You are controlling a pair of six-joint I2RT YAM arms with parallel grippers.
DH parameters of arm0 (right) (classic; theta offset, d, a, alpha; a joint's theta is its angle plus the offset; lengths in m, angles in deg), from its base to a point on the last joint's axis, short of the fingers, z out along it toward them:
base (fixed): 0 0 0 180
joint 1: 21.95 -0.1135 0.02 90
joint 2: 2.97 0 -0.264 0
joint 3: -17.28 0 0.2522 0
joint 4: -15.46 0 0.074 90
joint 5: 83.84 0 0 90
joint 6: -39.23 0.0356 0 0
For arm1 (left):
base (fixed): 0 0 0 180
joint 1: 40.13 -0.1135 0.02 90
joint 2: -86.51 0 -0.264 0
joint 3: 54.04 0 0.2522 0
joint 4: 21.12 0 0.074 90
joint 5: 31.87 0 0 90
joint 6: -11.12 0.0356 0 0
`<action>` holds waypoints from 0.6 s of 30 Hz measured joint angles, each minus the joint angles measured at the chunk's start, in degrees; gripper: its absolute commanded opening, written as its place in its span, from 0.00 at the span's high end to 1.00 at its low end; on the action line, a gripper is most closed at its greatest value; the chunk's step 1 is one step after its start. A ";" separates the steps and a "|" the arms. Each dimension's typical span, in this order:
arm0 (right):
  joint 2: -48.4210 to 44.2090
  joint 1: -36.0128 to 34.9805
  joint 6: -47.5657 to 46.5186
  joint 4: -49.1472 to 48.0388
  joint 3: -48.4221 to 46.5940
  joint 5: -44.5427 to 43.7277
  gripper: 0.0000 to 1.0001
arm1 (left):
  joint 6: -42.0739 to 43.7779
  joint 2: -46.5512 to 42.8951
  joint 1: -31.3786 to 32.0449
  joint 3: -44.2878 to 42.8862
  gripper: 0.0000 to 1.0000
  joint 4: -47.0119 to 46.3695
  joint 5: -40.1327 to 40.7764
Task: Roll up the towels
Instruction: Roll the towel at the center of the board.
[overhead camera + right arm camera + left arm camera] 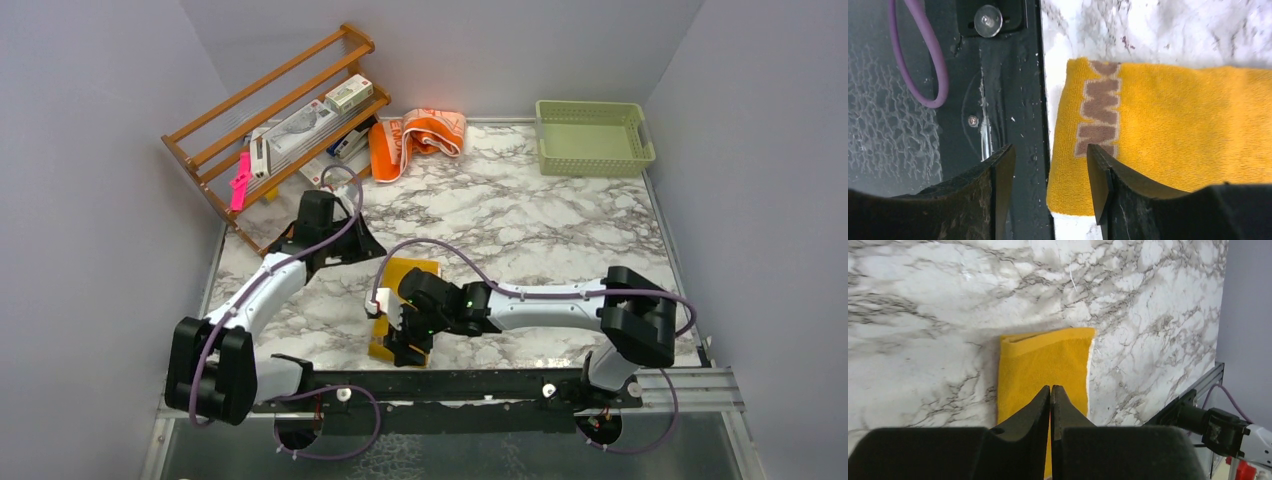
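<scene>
A mustard-yellow towel [412, 285] lies folded into a narrow strip on the marble near the front edge. My right gripper [400, 335] hovers open over its near end. In the right wrist view one finger stands over the black rail and the other over the yellow towel [1168, 120], by its brown woven band [1098, 115]. My left gripper [372, 250] is shut and empty, just off the strip's far end. In the left wrist view its tips [1050, 388] point at the yellow towel [1048, 357]. An orange and peach towel [415, 140] lies bunched at the back.
A wooden rack [280, 120] holding boxes leans at the back left, with a pink item [240, 180] on it. A pale green basket [592, 137] stands at the back right. A black rail [480, 385] runs along the table's near edge, right beside the yellow towel's end.
</scene>
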 measured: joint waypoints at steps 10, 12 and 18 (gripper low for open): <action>4.90 0.00 1.84 -0.07 0.44 0.00 0.55 | 2.14 -6.84 -5.97 0.92 0.91 7.89 -0.13; 5.64 0.00 2.08 -0.15 0.46 0.00 0.58 | 1.95 -7.98 -5.97 2.49 0.91 8.57 -0.13; 8.37 0.00 2.69 -0.35 0.44 -0.50 0.88 | 0.09 -11.87 -6.01 6.69 0.91 10.38 -0.46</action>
